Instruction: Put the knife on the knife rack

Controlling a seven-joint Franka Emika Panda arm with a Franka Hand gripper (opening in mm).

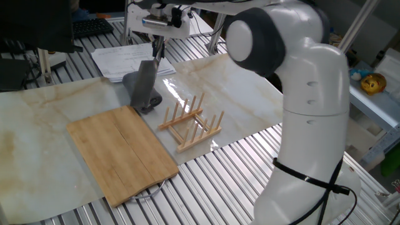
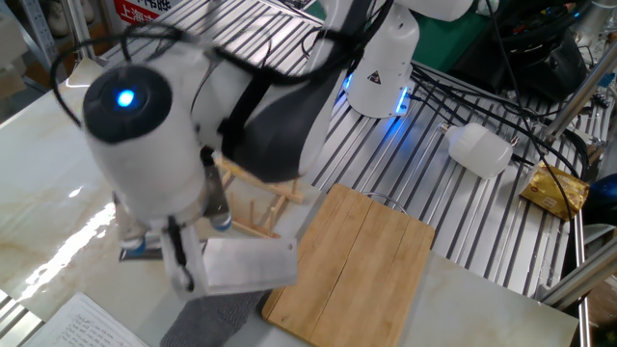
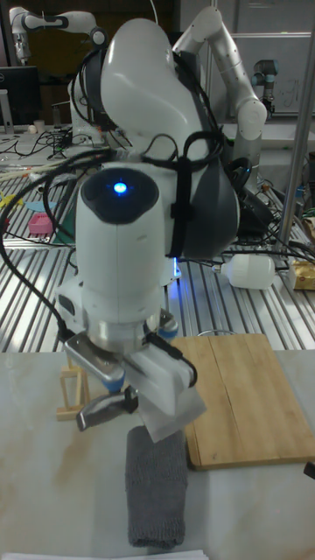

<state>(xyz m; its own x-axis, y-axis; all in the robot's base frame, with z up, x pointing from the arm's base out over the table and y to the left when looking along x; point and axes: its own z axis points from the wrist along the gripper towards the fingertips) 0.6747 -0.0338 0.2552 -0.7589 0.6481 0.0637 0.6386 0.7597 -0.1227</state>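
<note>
My gripper (image 1: 157, 52) is shut on the short silvery handle of the knife (image 1: 145, 80). The broad dull-grey blade hangs down from it, just above the dark grey rolled cloth (image 1: 141, 95). In the other fixed view the knife (image 2: 247, 266) is held level over the cloth (image 2: 218, 317), blurred by motion. The tall fixed view shows the blade (image 3: 170, 382) above the cloth (image 3: 157, 486). The knife rack (image 1: 191, 122), light wood with upright pegs, stands apart to the right of the knife and holds nothing. It shows again as the rack (image 2: 256, 201) and the rack (image 3: 73, 381).
A large bamboo cutting board (image 1: 122, 153) lies in front of the cloth, left of the rack. Papers (image 1: 122, 57) lie at the back of the marble-patterned mat. A white light bulb rests on the metal slats.
</note>
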